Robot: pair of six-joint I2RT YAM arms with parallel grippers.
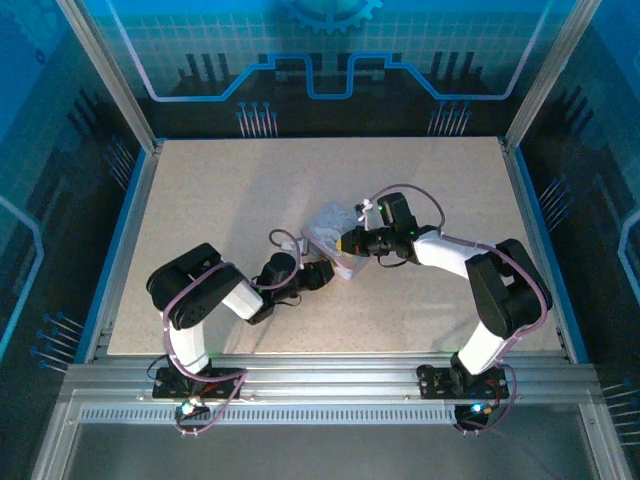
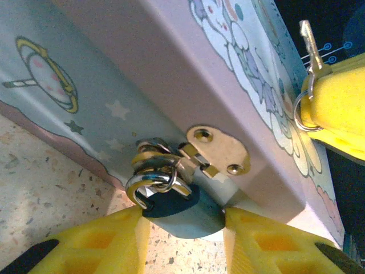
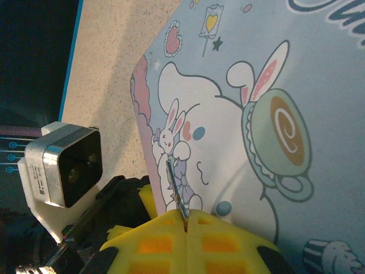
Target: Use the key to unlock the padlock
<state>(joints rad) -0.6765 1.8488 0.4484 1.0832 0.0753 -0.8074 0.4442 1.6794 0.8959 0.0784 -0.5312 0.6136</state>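
The left gripper (image 2: pixel 183 216) is placed low on the worktop (image 2: pixel 51 188), with its two yellow fingers (image 2: pixel 114 242) standing apart on either side of the padlock (image 2: pixel 174 202). The pads are seen very near to the dark body of the lock, perhaps touching it; whether it is really clamped cannot be told. This position is judged to serve for steadying the lock, so that it does not swing when the key is pushed in.

The right gripper (image 3: pixel 187 221) is closed together on the key (image 3: pixel 175 191), which stands out from between the pads as a thin sliver above the printed lid. In the left wrist view the key (image 2: pixel 309 40) is seen well apart from the padlock, up beside the corner of the box (image 2: pixel 171 68), with a small wire ring (image 2: pixel 301 108) hanging at the finger. The key is held by its head, probably so that the stem is left free for the keyhole.

The padlock hangs at the front wall of the box, its silvery shackle (image 2: pixel 154 181) passed through the staple of a brass hasp (image 2: pixel 219 149). The lid is thus closed and locked, and what is inside the box cannot be seen. The keyhole is not visible in these views, so it is judged that the key must first be brought down and turned toward the bottom of the lock.
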